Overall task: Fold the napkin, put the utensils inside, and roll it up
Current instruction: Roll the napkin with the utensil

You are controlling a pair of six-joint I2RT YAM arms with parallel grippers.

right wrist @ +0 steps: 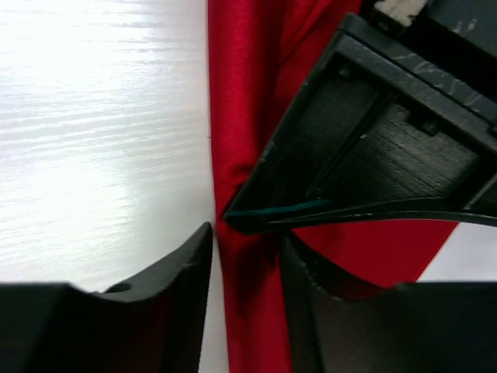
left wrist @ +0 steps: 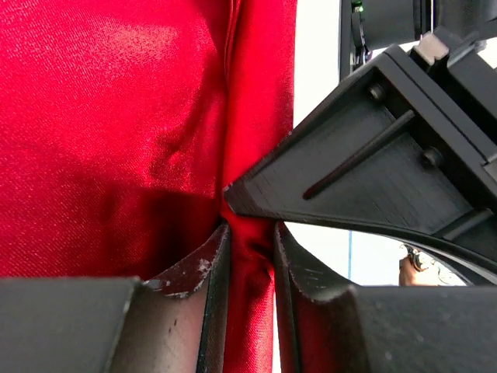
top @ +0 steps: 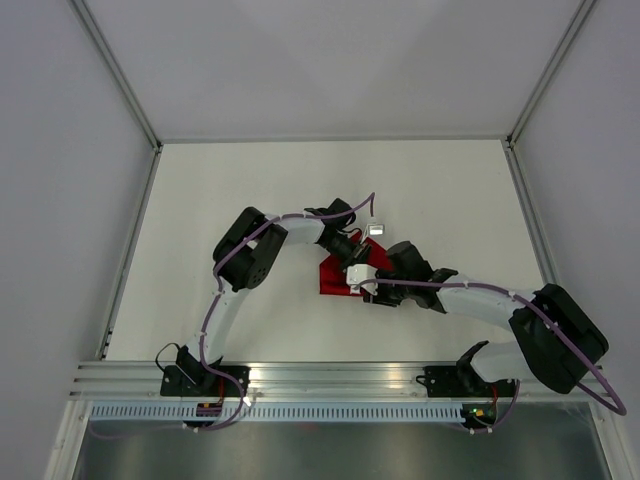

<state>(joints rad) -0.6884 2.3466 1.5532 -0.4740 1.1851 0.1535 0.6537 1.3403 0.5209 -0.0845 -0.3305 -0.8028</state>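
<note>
Glossy deep-red napkin [left wrist: 109, 116] lies bunched in lengthwise folds.

The napkin [top: 333, 281] lies near the centre of the bench [top: 230, 180], under both hands. The left hand [top: 350, 262] reaches it from the upper left, the right hand [top: 368, 288] from the lower right. Their tips meet, and the left pinches a fold of the cloth while the right is still closing on it.
</note>
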